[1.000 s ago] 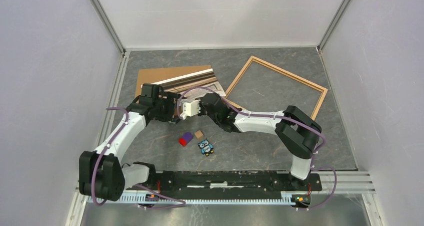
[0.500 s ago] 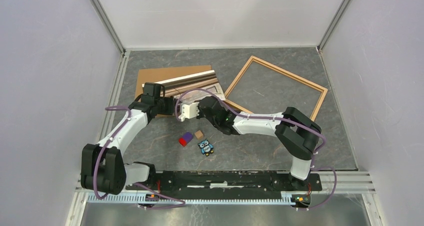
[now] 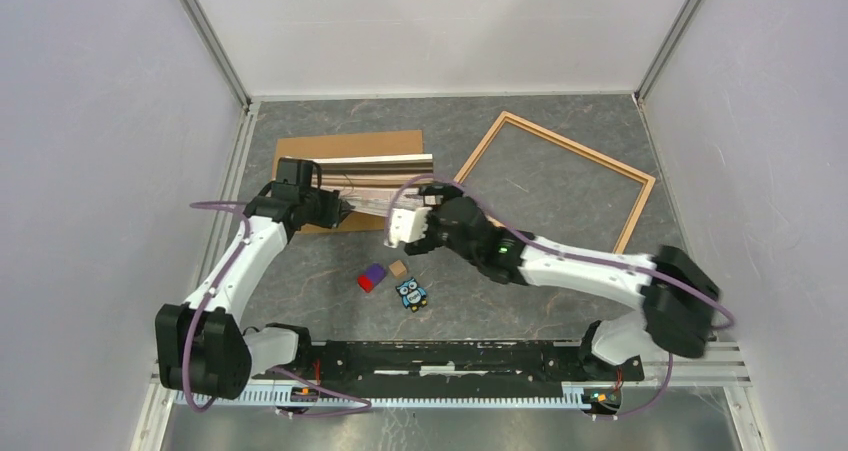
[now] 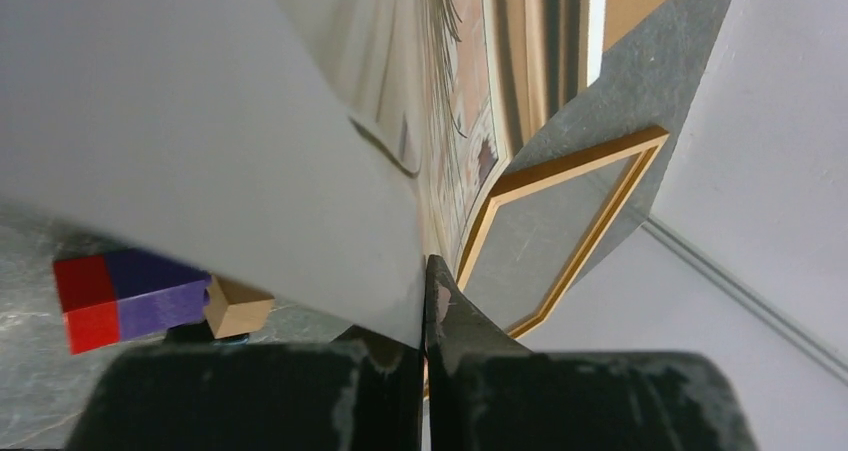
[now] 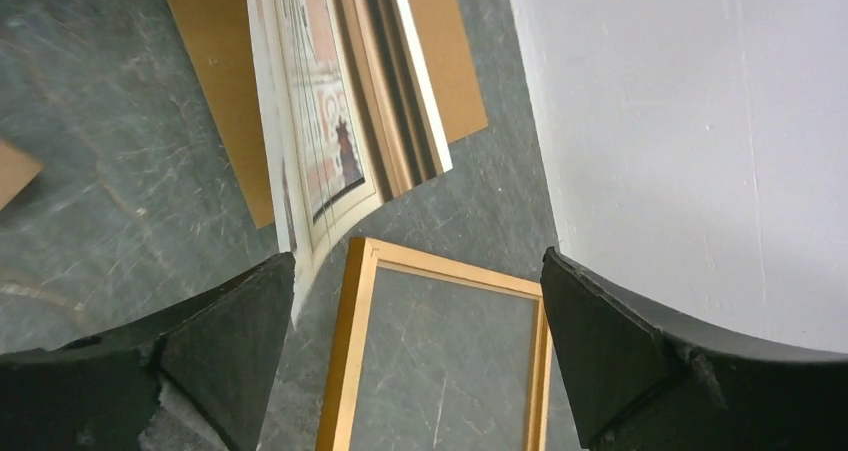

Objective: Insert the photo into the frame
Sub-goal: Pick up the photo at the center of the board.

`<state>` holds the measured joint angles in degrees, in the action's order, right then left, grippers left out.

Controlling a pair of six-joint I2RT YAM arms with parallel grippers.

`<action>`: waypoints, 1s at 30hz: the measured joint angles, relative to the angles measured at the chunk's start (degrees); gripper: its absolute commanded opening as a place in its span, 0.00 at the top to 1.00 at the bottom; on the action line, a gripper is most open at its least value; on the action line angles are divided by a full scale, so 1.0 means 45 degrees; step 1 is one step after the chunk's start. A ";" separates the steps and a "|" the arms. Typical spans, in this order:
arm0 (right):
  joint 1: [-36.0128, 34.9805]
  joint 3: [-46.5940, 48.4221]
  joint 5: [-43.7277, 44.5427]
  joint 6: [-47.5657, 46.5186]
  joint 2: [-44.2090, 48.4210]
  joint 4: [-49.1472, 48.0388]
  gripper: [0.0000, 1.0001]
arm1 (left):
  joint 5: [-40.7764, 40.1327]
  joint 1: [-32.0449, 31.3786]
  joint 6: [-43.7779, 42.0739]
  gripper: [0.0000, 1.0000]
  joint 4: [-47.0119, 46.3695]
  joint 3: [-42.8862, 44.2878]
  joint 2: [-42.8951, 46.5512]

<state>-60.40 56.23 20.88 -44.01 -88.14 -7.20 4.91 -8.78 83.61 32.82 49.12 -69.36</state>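
My top camera looks steeply down from high behind me, far from the frame (image 3: 580, 147). Both wrist cameras sit low, close, facing it; all three share its side nearest the photo (image 3: 380, 176).

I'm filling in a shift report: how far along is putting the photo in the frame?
Done: the photo is raised off the cardboard backing board. In hand: the left end effector is shut on its edge; the right end effector is open, holding nothing. Left: the frame lies empty beside it, so the photo has yet to be carried over and laid inside.
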 measured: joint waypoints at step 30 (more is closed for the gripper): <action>0.3779 -0.8694 -1.0423 0.3366 0.4435 -0.9462 0.21 | 0.2963 0.0505 -0.2336 0.98 0.3609 0.2293 0.3113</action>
<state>-43.40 17.10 -26.02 -28.86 -68.18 -49.78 18.24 -6.50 73.10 49.06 59.44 -55.35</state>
